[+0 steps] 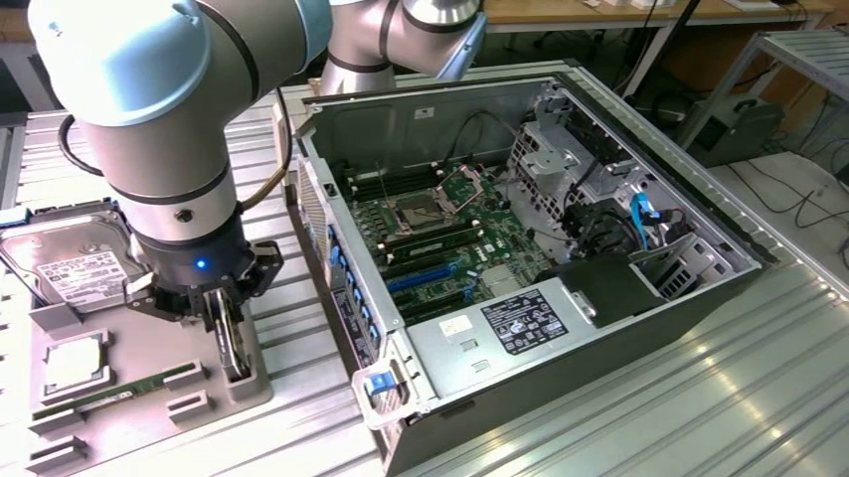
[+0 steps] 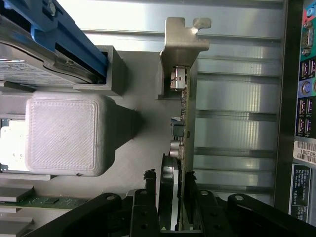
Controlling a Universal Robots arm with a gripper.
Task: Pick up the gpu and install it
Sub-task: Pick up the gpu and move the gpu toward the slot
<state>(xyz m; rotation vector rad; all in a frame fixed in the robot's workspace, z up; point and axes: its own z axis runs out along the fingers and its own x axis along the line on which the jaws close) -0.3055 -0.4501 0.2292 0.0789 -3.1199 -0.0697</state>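
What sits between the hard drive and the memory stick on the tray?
A square silver chip seated in the tray, seen in the exterior view.

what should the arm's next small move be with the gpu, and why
Probably a short, straight lift, once the hold is confirmed. The gripper is down around the gpu, which stands on edge in the gray tray beside the open computer case. Pulling along the card's own plane should free it without scraping the tray's supports.
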